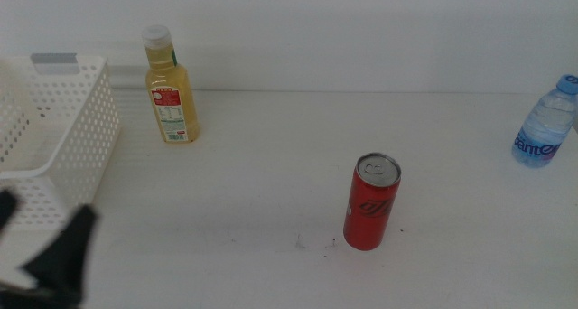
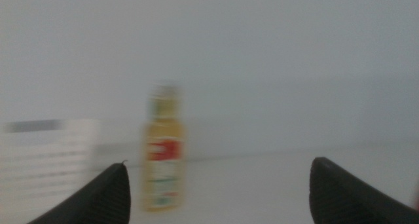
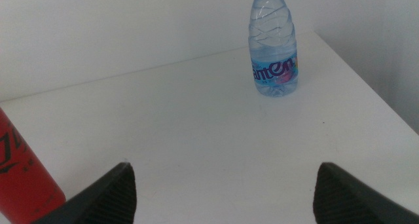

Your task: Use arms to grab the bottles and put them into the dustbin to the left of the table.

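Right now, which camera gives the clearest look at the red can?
The middle view: the red can stands upright and whole on the table, silver top visible. The right wrist view catches only a slanted slice of it at the edge. The blurred left wrist view shows almost nothing of it.

A yellow-juice bottle with white cap and red-and-white label, a red can with silver top, a clear blue-labelled water bottle and a white perforated basket are seen on the white table.
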`<state>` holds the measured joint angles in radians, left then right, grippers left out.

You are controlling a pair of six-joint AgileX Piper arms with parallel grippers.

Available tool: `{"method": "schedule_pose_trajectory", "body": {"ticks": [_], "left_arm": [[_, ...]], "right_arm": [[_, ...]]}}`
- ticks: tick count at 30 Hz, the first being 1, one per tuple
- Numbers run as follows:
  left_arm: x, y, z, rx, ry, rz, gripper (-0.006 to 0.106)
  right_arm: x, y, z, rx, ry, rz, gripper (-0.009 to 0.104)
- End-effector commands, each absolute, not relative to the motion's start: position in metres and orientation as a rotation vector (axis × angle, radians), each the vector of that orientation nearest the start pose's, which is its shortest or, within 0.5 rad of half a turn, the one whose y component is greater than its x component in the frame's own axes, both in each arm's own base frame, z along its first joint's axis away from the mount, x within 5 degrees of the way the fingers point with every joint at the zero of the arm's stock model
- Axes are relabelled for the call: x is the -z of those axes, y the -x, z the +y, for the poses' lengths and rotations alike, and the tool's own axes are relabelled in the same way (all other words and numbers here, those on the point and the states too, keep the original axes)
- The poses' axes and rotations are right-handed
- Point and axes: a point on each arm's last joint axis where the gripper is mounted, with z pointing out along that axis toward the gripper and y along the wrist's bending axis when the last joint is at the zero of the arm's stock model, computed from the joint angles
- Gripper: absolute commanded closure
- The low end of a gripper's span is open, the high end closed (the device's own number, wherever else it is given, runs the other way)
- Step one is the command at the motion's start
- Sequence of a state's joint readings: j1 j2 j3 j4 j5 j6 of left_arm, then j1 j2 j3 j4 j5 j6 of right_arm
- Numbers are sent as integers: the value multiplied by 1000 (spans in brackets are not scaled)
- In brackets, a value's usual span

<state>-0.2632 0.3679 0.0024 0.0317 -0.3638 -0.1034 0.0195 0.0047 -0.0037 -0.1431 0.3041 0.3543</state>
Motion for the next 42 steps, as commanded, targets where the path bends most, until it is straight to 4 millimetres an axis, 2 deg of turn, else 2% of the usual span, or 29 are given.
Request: {"method": "schedule_pose_trajectory", "body": {"ticks": [1, 4, 8, 14, 31, 37, 42], "left_arm": [[-221, -95, -37, 364, -227, 1463, 7], [-210, -106, -61, 485, -342, 1518, 7], [-197, -110, -88, 606, -468, 1526, 7], [-180, -111, -111, 690, -603, 1537, 7], [-175, -105, -119, 734, -726, 1513, 7], [-181, -106, -118, 772, -664, 1478, 7], [-177, -107, -119, 742, -693, 1511, 7]], "right_arm": [[-187, -55, -3, -115, -203, 1761, 5], [-187, -55, -3, -115, -203, 1761, 5], [-187, -55, -3, -115, -203, 1761, 5], [-187, -55, -3, -115, -203, 1761, 5], [-187, -55, -3, -115, -203, 1761, 5], [-187, -55, -3, -115, -203, 1761, 5], [-187, -55, -3, -115, -203, 1761, 5]]}}
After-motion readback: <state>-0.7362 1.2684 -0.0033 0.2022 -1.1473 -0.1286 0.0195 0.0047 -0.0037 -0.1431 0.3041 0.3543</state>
